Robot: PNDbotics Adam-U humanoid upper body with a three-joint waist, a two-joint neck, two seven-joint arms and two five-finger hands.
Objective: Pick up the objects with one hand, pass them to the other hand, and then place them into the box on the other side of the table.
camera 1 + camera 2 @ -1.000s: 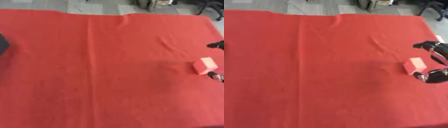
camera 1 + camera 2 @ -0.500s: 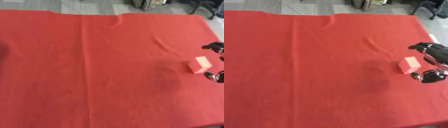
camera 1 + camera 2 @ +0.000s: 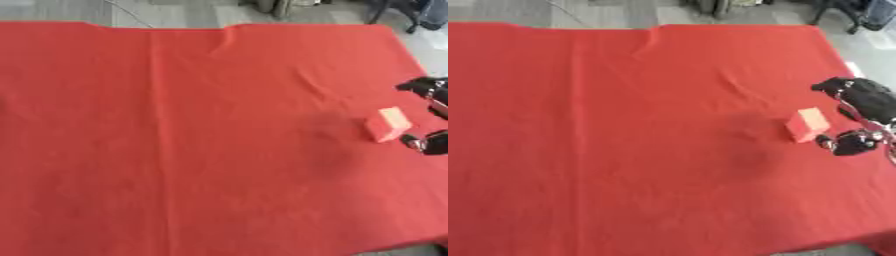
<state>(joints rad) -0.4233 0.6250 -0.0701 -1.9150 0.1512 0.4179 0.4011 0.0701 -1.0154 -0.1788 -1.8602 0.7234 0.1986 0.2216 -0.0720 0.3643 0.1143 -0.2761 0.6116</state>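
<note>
A red cloth (image 3: 623,140) covers the desk, creased lengthwise, with grey floor and dark chair bases along the far edge. The right hand (image 3: 866,112) enters from the right margin at about three o'clock of the desk. Its fingers (image 3: 833,85) curve over on the far side and its thumb (image 3: 846,144) sits on the near side, spread apart and holding nothing. Outward from the hand, toward nine o'clock, lies the pink block (image 3: 808,124), set in the gap between fingers and thumb. It appears just short of contact, though this cannot be told for certain. Its long axis runs roughly from eleven to five o'clock, tilted across the opening of the hand. The left hand and the box appear in neither view, so the right hand is the nearer. The grasp would probably call for a short advance toward nine o'clock before closing.
</note>
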